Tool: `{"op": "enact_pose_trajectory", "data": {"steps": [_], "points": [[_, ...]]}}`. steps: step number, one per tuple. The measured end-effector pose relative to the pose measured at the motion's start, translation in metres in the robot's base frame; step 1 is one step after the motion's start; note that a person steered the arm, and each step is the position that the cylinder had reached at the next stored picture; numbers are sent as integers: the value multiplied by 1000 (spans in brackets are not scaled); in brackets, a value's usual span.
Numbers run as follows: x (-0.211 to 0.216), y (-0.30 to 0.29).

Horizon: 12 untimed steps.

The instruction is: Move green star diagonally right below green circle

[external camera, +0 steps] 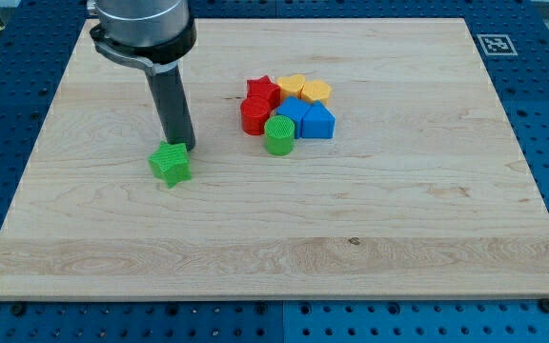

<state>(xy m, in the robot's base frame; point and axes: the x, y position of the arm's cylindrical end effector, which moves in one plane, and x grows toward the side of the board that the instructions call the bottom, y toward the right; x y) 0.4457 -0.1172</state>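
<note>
The green star (171,163) lies on the wooden board left of centre. My tip (183,148) stands just above and slightly right of the star, touching or nearly touching its upper edge. The green circle (279,135) is a short cylinder to the right of the star, at the lower edge of a cluster of blocks. The rod rises from the tip to the arm's dark housing at the view's top left.
The cluster holds a red star (263,91), a red cylinder (254,116), two yellow blocks (292,87) (316,91) and two blue blocks (294,111) (318,121). A marker tag (492,43) sits at the board's top right corner.
</note>
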Motion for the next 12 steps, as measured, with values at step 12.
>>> {"op": "enact_pose_trajectory", "data": {"steps": [12], "points": [[74,43]]}}
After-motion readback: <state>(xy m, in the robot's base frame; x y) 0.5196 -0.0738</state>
